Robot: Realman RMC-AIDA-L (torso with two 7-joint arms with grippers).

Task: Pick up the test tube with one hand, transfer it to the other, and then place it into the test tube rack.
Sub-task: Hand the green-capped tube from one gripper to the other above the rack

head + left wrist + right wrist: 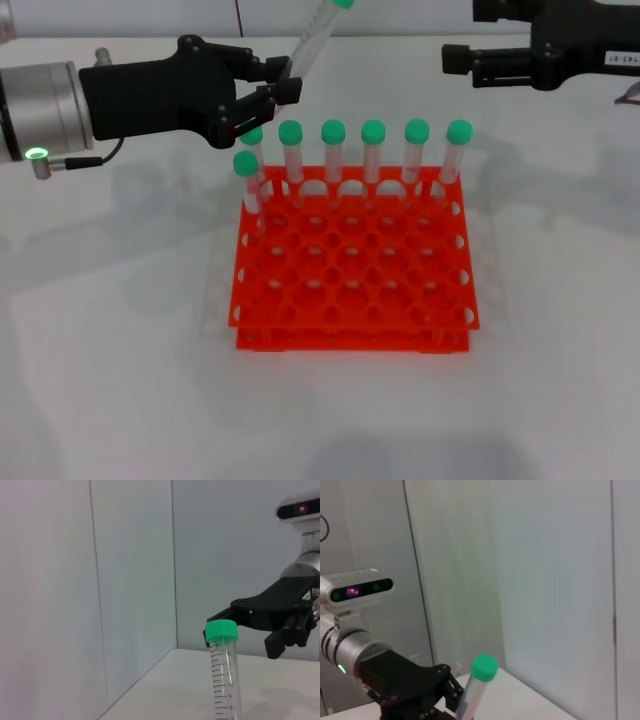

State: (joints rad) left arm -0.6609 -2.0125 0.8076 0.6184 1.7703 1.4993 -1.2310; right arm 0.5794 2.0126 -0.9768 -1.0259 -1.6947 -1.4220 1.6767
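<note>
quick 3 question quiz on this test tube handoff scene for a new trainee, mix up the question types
1. True or false: the left gripper is shut on the test tube.
2. How many green-capped tubes stand in the test tube rack?
3. Multiple choice: the right gripper is
A. gripping the tube's cap
B. apart from the tube, holding nothing
C. down among the rack's front holes

Key
1. True; it holds the tube's lower part, the tube tilted with its cap up and toward the right arm.
2. Seven: six along the back row, one ahead of them at the rack's left.
3. B
</note>
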